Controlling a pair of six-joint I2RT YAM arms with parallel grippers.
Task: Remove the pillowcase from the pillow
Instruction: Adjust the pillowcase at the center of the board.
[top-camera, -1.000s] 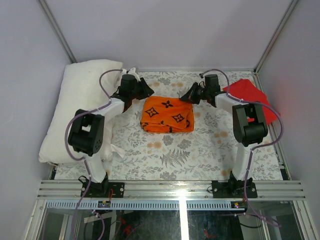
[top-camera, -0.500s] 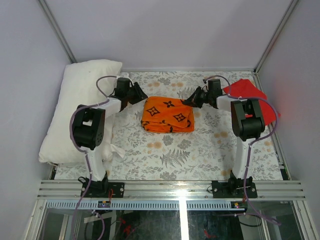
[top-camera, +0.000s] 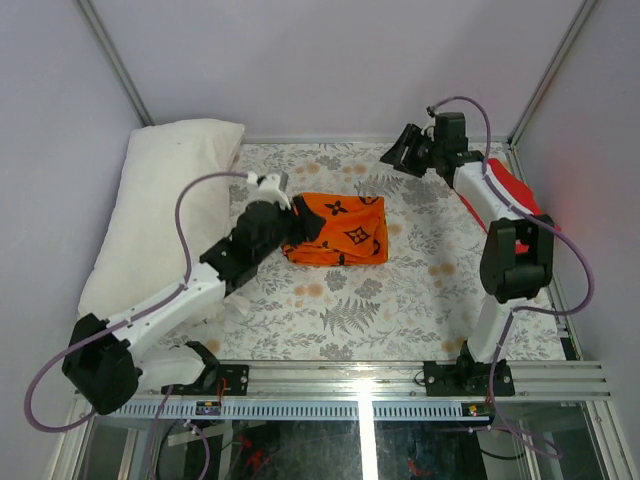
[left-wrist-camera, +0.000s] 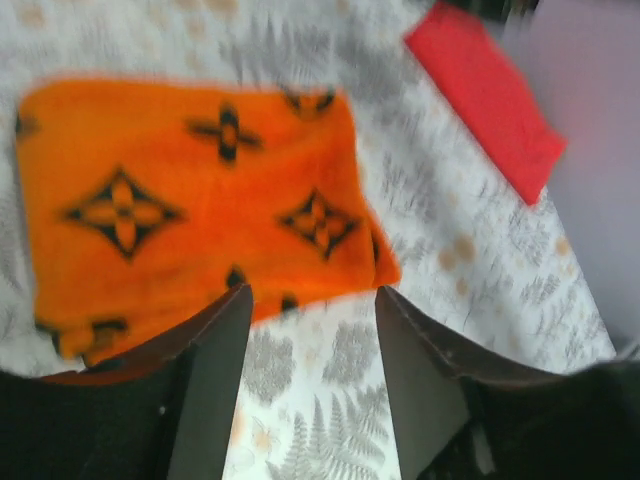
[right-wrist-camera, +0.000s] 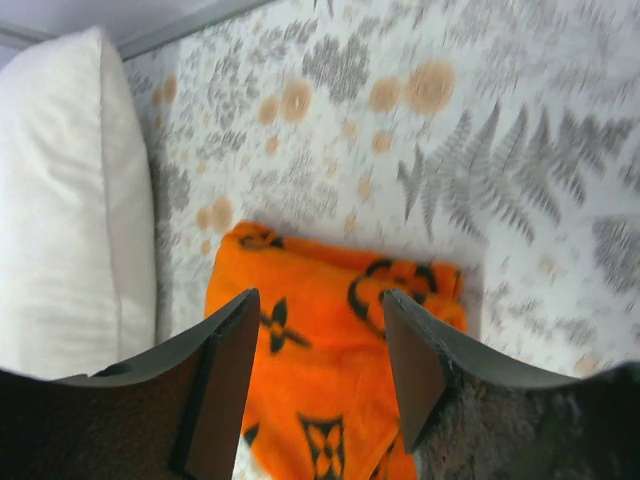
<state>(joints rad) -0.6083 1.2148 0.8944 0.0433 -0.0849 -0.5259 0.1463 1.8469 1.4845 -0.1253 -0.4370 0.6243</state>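
Orange fleecy folded pillowcase, printed with black flower motifs, lies just ahead of the outstretched left gripper, whose fingers are spread. The raised right gripper gapes too. The plump white pillow sits left of both.

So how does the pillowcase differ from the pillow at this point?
Colour: the pillowcase is bright orange with black motifs, while the pillow is plain white.
Shape and size: the pillowcase is a small, flat, folded bundle, while the pillow is plump and much larger.
Place: the pillowcase lies mid-table, while the pillow lies along the left edge, with a gap between them.
Both are soft and rest on the floral table covering.
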